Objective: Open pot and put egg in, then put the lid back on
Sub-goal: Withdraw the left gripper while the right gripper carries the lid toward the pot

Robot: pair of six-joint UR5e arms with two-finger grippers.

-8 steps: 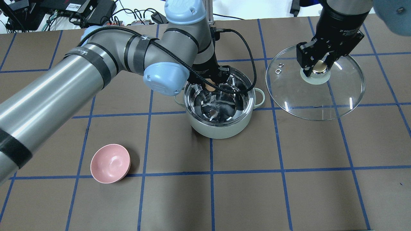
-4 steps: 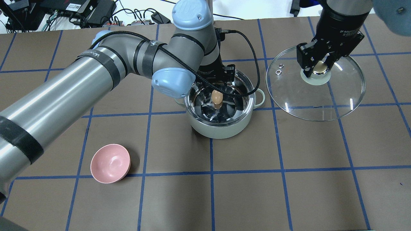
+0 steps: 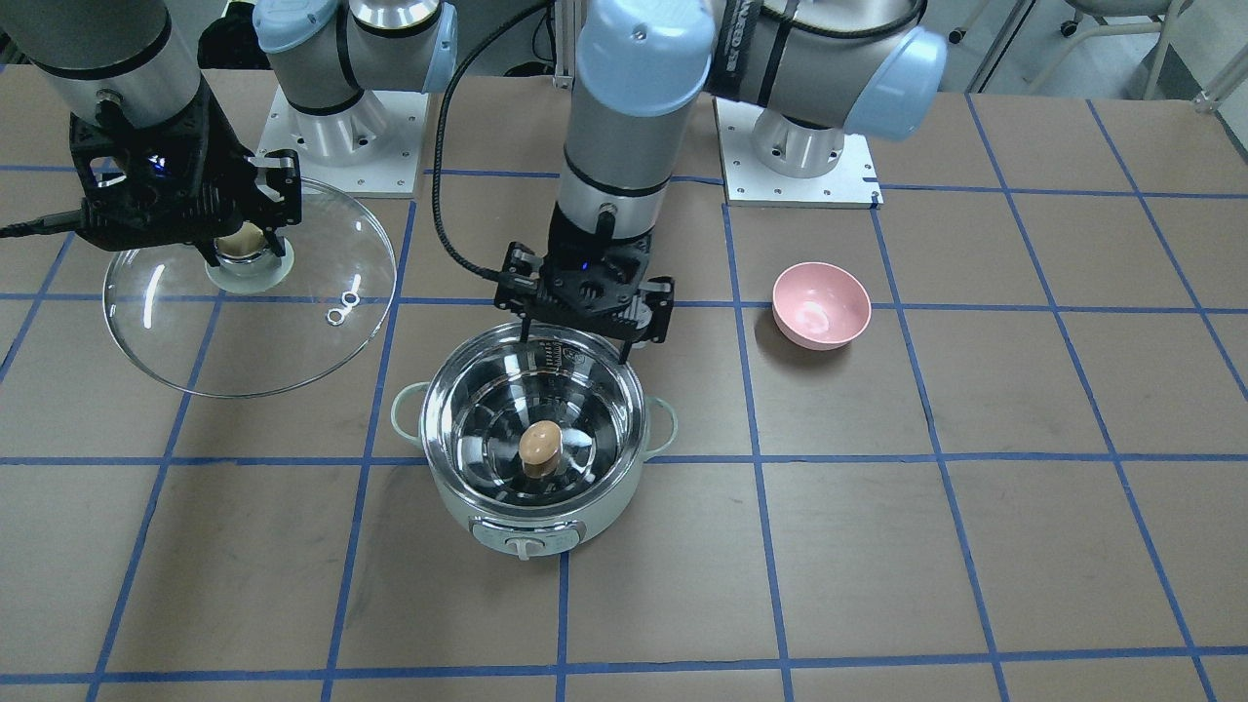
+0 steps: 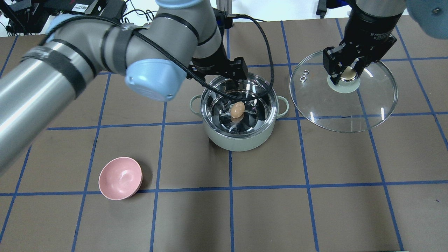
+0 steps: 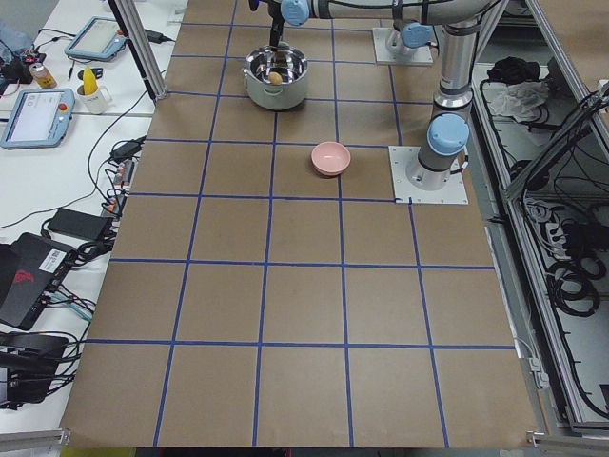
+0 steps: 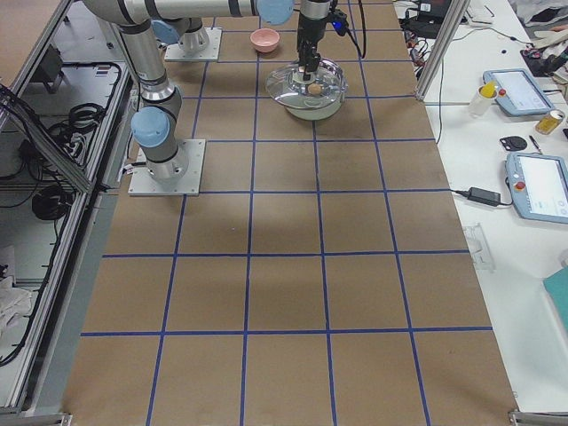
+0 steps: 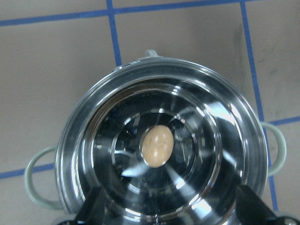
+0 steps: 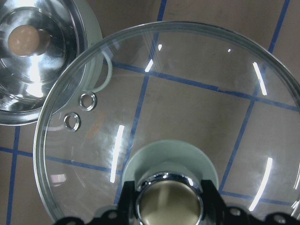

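Since small tan-brown egg (image 4: 237,110) lies inside uncovered mint-green steel-lined pot (image 4: 241,140), mid-counter, only re-lidding looks left. Left gripper (image 3: 583,320) spread, empty, above pot's rim. Right gripper (image 4: 346,74) clamped on round clear glass lid (image 4: 350,106), aloft toward counter's right edge.

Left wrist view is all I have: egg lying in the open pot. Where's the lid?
Observer: The lid is off to the pot's side, gripped at its centre by the right hand.
Operator: Left hand clear of the pot?
Observer: The left hand is open and hovers over the rim of the pot on the robot's side, holding nothing.
Operator: Anything else on the table?
Observer: A pink bowl, empty, standing apart from the pot on the left arm's side.
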